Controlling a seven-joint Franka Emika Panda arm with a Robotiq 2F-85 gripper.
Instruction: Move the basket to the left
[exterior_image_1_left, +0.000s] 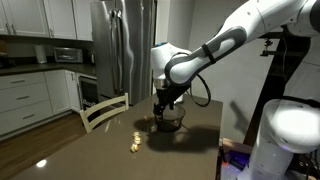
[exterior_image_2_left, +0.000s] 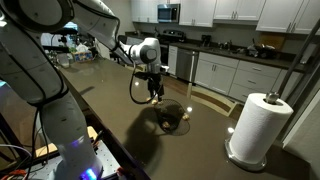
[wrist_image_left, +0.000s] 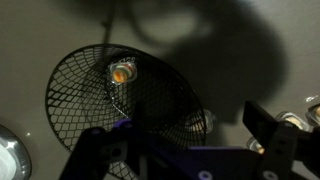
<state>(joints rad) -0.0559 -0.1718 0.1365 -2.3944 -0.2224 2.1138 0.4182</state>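
Observation:
The basket (exterior_image_1_left: 172, 121) is a round bowl of thin dark wire mesh standing on the dark table (exterior_image_1_left: 90, 155). It shows in both exterior views (exterior_image_2_left: 172, 121) and fills the left half of the wrist view (wrist_image_left: 100, 105). My gripper (exterior_image_1_left: 163, 103) hangs just above it (exterior_image_2_left: 155, 92) with its jaws open. In the wrist view the gripper (wrist_image_left: 180, 140) has one finger over the mesh and the other outside the basket's right rim. A small yellowish object (wrist_image_left: 122, 72) shows through the mesh.
Small yellowish objects (exterior_image_1_left: 133, 141) lie on the table beside the basket, and one lies near the outer finger (wrist_image_left: 291, 121). A paper towel roll (exterior_image_2_left: 256, 125) stands on the table. A wooden chair (exterior_image_1_left: 104, 110) stands at the table's edge, with a fridge (exterior_image_1_left: 120, 45) behind.

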